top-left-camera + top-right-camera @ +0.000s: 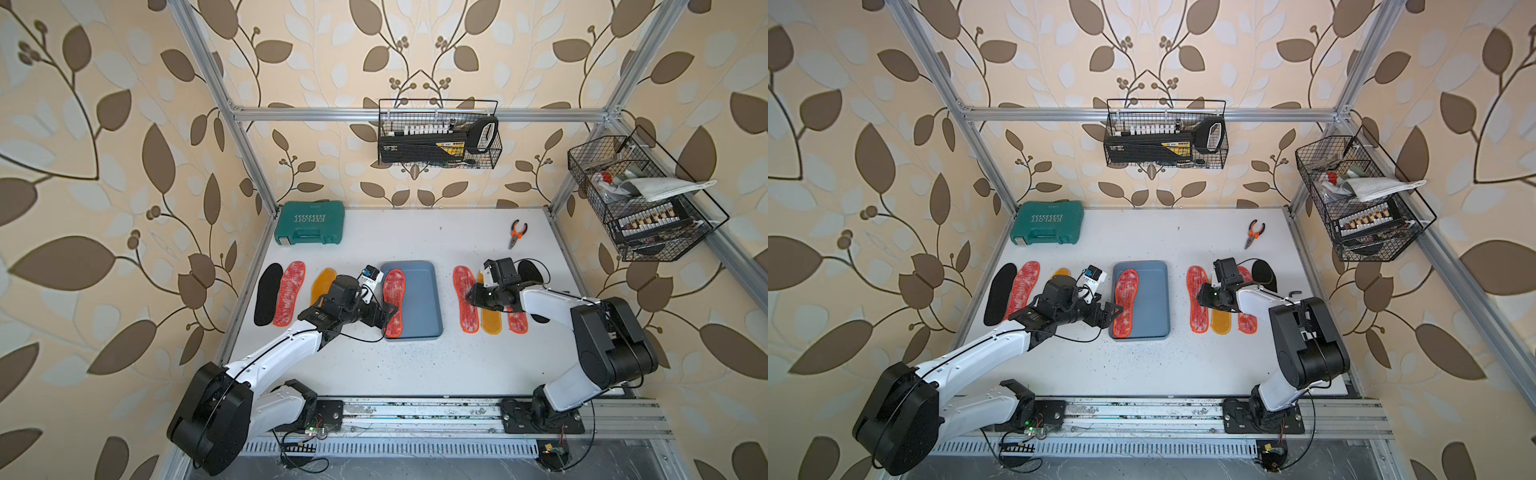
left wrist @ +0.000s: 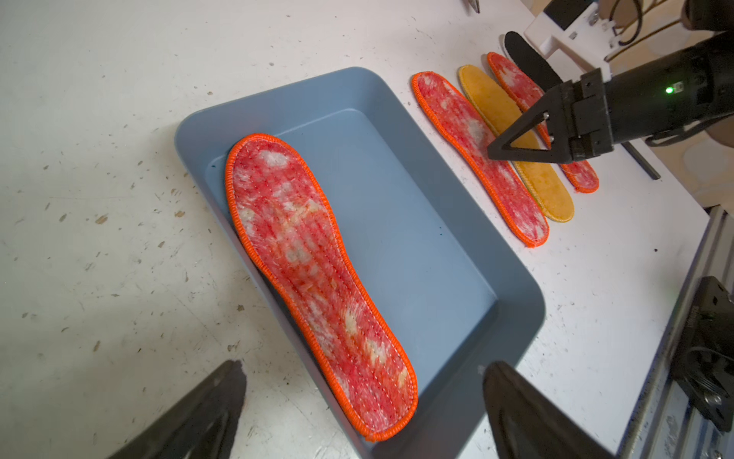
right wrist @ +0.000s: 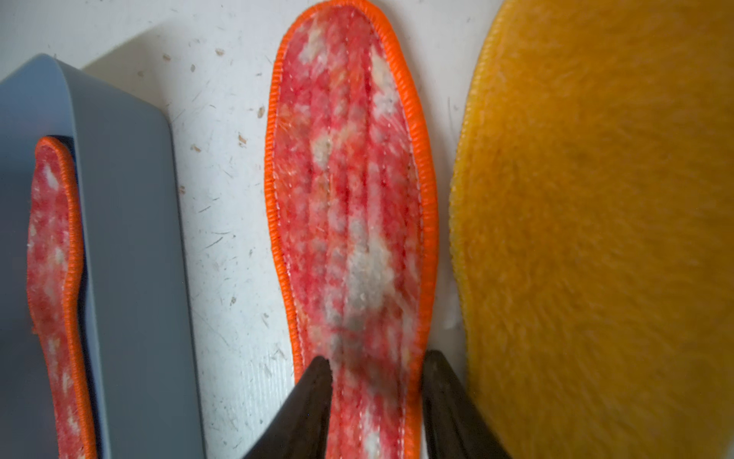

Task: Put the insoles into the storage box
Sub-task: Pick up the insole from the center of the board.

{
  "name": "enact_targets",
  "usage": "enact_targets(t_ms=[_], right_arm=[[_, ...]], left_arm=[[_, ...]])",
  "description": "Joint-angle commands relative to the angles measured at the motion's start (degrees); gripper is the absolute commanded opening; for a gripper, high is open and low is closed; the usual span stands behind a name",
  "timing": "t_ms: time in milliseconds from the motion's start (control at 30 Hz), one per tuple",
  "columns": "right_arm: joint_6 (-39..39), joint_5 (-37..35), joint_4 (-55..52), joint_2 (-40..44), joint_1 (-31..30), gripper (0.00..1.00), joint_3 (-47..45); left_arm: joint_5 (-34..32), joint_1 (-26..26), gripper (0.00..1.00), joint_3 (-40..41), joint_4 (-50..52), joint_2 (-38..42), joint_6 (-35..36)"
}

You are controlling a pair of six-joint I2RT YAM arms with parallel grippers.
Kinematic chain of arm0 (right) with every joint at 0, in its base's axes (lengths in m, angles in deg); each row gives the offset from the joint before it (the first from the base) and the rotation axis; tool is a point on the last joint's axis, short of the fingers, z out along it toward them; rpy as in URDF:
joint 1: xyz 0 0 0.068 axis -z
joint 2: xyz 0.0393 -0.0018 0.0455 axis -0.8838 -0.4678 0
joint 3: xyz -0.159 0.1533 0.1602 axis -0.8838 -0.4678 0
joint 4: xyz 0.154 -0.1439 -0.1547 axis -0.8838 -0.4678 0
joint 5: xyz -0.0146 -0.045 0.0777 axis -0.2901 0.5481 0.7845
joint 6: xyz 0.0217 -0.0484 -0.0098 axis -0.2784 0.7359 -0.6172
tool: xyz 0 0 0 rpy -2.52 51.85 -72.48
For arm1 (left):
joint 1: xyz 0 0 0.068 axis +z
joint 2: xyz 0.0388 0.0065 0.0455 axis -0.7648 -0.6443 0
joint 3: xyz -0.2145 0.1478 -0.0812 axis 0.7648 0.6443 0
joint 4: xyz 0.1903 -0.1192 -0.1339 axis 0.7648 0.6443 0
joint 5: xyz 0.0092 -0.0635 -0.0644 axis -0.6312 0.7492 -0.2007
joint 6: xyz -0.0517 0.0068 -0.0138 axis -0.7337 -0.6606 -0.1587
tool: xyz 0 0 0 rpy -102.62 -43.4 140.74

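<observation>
One red-white insole [image 1: 394,301] [image 2: 313,278] lies along the left side of the blue-grey storage box [image 1: 419,299] [image 2: 417,238], its heel resting on the near rim. Just above that heel my left gripper [image 1: 388,318] [image 2: 363,367] hovers, open and holding nothing. Left of the box lie a black insole [image 1: 268,293], a red-white insole [image 1: 289,293] and a yellow insole [image 1: 322,282]. To the right, my right gripper [image 1: 471,295] [image 3: 375,357] straddles the waist of a red-white insole [image 1: 464,305] [image 3: 349,198], jaws apart at its two edges. Beside that insole lie a yellow insole [image 1: 490,320], another red-white insole [image 1: 516,322] and a black insole [image 1: 530,270].
A green tool case [image 1: 309,223] sits at the back left of the table and orange-handled pliers [image 1: 516,232] at the back right. Black wire baskets hang on the back rail [image 1: 438,133] and on the right rail [image 1: 640,199]. Aluminium frame posts border the table.
</observation>
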Motion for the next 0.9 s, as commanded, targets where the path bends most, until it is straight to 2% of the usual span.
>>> enact_targets(t_ms=[0,167,300,633,867], right_arm=[[-0.5,1.1,-0.9,-1.2,0.1,0.35,-0.4],[-0.5,1.3,-0.4,-1.4,-0.1,0.12,-0.4],[-0.4,1.1,-0.3,-1.4,-0.3,0.0,-0.4],[-0.8,5.1,1.7,-1.2,-0.2,0.0,-0.7],[-1.3,5.0,-0.8,3.7,-0.2,0.0,-0.4]], left_arm=[[4.0,-0.2,0.99,0.9,-3.3,2.7,1.7],[2.9,-0.2,0.99,0.9,-2.9,3.0,1.7],[2.2,-0.2,0.99,0.4,-2.3,2.4,1.4],[1.3,-0.1,0.99,0.0,-1.4,2.0,1.2],[1.4,-0.2,0.99,0.2,-1.5,2.8,0.8]])
